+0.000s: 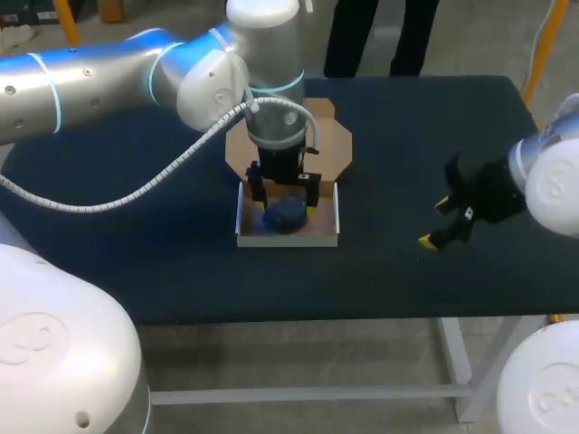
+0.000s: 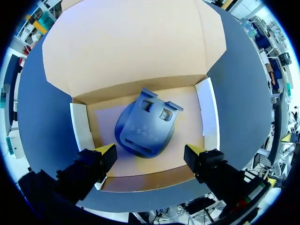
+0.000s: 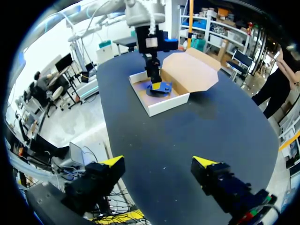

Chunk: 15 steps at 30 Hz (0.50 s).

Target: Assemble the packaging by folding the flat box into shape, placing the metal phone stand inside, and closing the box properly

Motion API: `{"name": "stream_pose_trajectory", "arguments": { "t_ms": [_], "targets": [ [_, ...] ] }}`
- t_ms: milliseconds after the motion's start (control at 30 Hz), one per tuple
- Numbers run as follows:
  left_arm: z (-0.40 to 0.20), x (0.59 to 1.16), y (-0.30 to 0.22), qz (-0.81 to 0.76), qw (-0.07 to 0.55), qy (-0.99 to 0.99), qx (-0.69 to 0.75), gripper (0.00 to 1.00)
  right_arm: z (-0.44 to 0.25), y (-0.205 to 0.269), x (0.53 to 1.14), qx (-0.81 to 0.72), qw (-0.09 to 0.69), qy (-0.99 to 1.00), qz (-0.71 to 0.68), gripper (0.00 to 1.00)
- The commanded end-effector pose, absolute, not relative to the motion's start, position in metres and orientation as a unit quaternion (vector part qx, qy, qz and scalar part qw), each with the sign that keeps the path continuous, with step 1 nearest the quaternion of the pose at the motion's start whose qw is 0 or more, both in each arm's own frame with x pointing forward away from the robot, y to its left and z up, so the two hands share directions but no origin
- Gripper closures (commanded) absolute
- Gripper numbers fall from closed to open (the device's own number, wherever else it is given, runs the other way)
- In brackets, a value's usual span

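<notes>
Hovering over the open box (image 1: 288,239), the left gripper (image 1: 286,199) is spread wide, clear of the dark blue phone stand (image 1: 286,217) lying inside, lid flap (image 1: 336,145) laid back; well to the right, the right gripper (image 1: 441,222) hangs released above the table (image 1: 181,271)

A dark counter (image 1: 136,262) lies under and all round the right gripper (image 1: 435,222); pale frame legs (image 1: 455,357) below it, possibly metal.

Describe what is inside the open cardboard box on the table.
A dark blue phone stand lies on the floor of the box; nothing else shows. The floor under the stand is covered.
</notes>
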<state>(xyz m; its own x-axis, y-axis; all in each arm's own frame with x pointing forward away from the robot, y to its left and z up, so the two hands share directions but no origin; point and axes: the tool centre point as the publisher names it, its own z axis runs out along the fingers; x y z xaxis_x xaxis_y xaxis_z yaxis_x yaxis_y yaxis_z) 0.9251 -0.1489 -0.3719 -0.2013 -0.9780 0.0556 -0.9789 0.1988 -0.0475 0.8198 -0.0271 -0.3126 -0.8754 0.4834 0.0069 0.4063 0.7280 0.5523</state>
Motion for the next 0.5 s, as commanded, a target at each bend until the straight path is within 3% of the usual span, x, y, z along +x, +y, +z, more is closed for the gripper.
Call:
{"name": "stream_pose_trajectory", "arguments": {
  "t_ms": [33, 500],
  "targets": [
    [-0.381, 0.926, -0.155, 0.027, 0.001, -0.768, 0.640, 0.00, -0.313, -0.028, 0.819, 0.239, 0.069, 0.927, 0.282, 0.00],
    [-0.393, 0.907, -0.149, 0.010, 0.006, -0.745, 0.667, 0.00, -0.313, -0.028, 0.819, 0.239, 0.069, 0.927, 0.282, 0.00]
  ]
}}
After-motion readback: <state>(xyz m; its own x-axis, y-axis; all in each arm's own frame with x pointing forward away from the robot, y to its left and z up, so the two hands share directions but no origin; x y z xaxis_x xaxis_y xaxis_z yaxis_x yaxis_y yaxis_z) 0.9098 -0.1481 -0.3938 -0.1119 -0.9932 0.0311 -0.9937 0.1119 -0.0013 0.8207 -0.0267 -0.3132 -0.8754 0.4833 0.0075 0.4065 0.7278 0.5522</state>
